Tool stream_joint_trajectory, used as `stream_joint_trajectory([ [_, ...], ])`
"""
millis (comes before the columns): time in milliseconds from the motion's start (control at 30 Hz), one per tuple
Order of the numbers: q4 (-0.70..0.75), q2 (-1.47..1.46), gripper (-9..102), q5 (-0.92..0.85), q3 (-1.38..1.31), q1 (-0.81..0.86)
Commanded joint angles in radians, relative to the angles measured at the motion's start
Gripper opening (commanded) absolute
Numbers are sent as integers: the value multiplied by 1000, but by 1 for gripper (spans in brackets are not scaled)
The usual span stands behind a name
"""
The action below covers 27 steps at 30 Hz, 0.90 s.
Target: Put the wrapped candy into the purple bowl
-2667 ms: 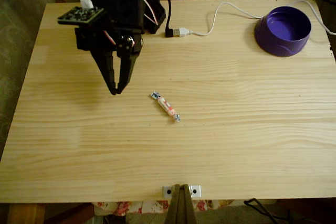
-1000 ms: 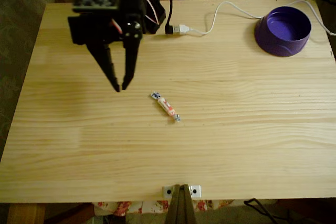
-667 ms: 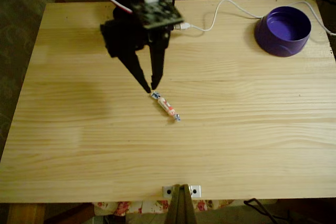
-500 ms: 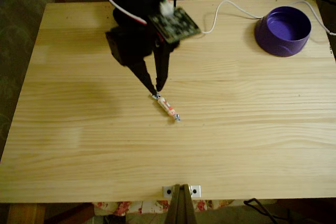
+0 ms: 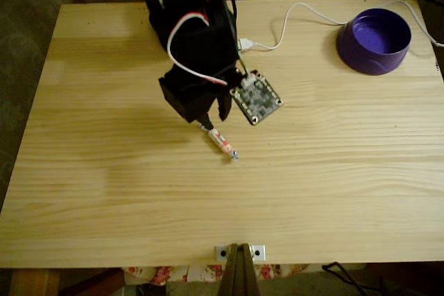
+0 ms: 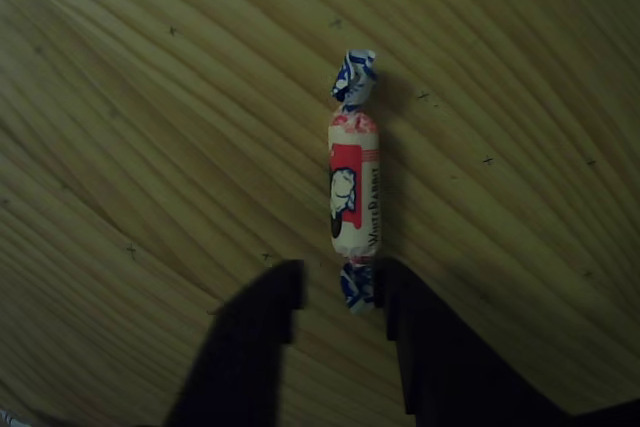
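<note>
Where the close other view looks down past the gripper (image 6: 340, 292), its two dark fingers (image 6: 255, 347) rise from the bottom edge and stand spread apart, released, with the candy's lower twisted end between the tips. The right tip sits just beside that twist; whether it touches cannot be told. The candy (image 6: 354, 197) lies flat on the wood, its long axis running nearly straight up the picture, away from the gripper, the far blue-and-white twist at the top. This view shows what the fixed one does not: a red panel and printed lettering along the white wrapper, and the fingers parted either side of the near twist.

In the fixed view, nearest the camera, a small metal bracket (image 5: 239, 251) sits at the table's (image 5: 104, 206) front edge. Beyond it the candy (image 5: 222, 141) lies near the table's middle, its long axis slanting from upper left to lower right; the upper-left end is under the gripper (image 5: 208, 124), whose tips are visible below the black arm (image 5: 194, 39). A small circuit board (image 5: 255, 98) hangs just right of the gripper. A white cable (image 5: 291, 22) runs from behind the arm toward the table's far right. The bowl (image 5: 374, 41) stands upright at the far right corner, well apart from the candy, its glossy inside showing.
</note>
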Motion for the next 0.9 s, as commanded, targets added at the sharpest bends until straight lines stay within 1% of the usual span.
stream_joint_trajectory([
  [0,-40,2,24,5,-91,-2],
  [100,-52,-14,27,2,-106,-12],
  [300,-135,-69,27,-29,-104,9],
  [600,-202,-132,27,-38,-67,43],
  [867,-209,-153,27,-26,-71,55],
])
